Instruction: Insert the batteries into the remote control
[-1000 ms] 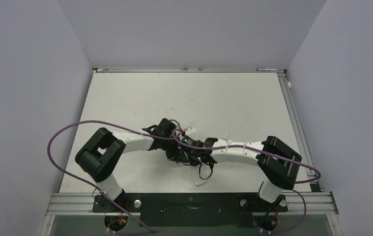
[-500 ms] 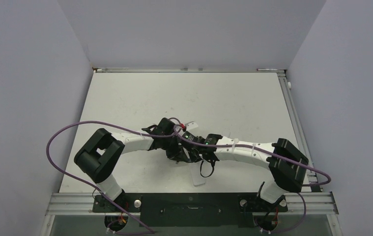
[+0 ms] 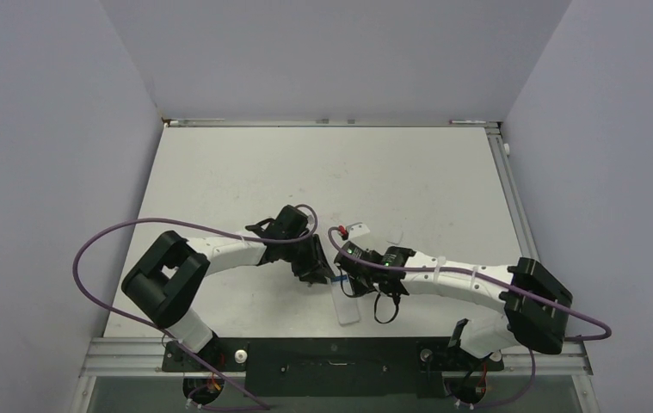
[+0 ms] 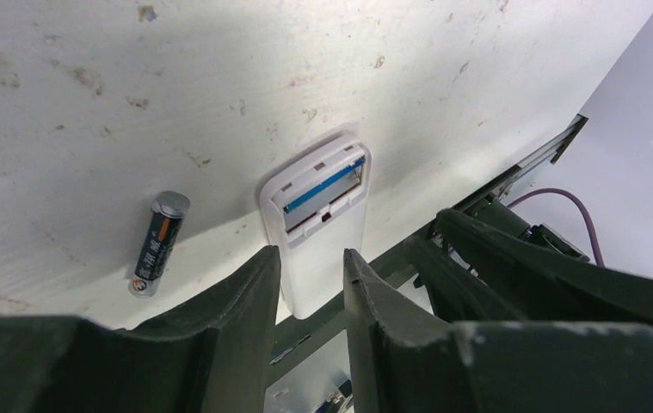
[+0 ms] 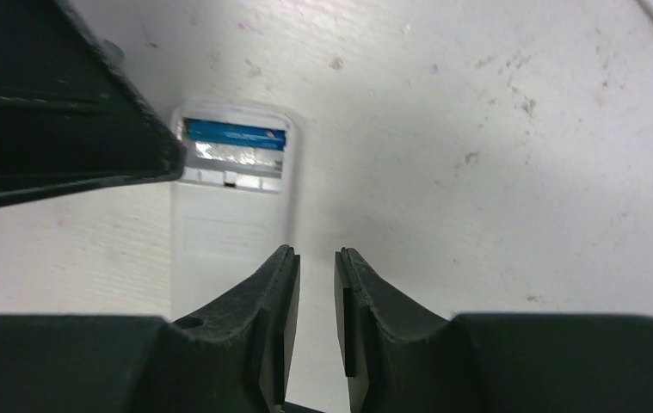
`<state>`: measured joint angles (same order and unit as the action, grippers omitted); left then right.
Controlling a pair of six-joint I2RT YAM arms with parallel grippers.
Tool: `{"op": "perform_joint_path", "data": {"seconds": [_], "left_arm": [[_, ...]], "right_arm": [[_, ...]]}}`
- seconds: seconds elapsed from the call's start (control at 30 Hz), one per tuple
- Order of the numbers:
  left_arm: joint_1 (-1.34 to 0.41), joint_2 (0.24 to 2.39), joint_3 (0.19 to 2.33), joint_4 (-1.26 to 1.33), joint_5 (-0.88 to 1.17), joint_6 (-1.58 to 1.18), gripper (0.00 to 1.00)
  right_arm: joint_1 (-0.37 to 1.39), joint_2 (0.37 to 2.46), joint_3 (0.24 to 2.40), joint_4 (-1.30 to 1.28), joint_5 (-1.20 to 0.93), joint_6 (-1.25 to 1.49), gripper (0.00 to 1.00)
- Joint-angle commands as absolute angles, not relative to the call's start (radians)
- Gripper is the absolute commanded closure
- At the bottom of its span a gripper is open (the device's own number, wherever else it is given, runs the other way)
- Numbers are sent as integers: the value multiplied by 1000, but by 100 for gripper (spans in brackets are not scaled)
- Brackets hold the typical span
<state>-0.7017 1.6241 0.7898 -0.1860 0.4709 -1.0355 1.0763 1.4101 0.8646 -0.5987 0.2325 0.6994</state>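
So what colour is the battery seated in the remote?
The battery is blue; clearest from right wrist.

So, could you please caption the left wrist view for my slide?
Remote control lying back up, blue battery in its open compartment; black battery loose on the table.

A white desk (image 3: 245,172) forms the floor of the cell. Its top is scuffed and flecked with small brown and grey marks, which show plainest in the wrist views. Pale lilac-grey walls (image 3: 47,189) close it in on the left, far and right sides. A metal strip (image 3: 323,122) runs along the far edge, and a similar rail (image 3: 512,206) follows the right edge. At the near edge lies an aluminium frame (image 3: 133,351) with a black plate (image 3: 331,368) across its middle. A small white cover (image 3: 360,229) lies flat on the desk, a little right of centre.
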Motion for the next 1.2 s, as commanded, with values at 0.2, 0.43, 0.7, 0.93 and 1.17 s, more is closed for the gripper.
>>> {"op": "perform_joint_path", "data": {"seconds": [0.2, 0.43, 0.7, 0.93, 1.17], "left_arm": [[-762, 1568, 759, -222, 397, -1053, 86], [-785, 1577, 748, -247, 335, -1057, 100], [-805, 1632, 786, -261, 304, -1048, 100], [-813, 1677, 838, -281, 286, -1033, 100], [-813, 1728, 907, -296, 287, -1009, 100]], "right_arm": [[1084, 1290, 737, -579, 211, 762, 86], [1090, 1256, 663, -546, 164, 791, 91], [1100, 1251, 612, -493, 94, 796, 91], [1122, 1268, 588, -428, 14, 764, 91], [1201, 1324, 606, -374, 9, 758, 91]]}}
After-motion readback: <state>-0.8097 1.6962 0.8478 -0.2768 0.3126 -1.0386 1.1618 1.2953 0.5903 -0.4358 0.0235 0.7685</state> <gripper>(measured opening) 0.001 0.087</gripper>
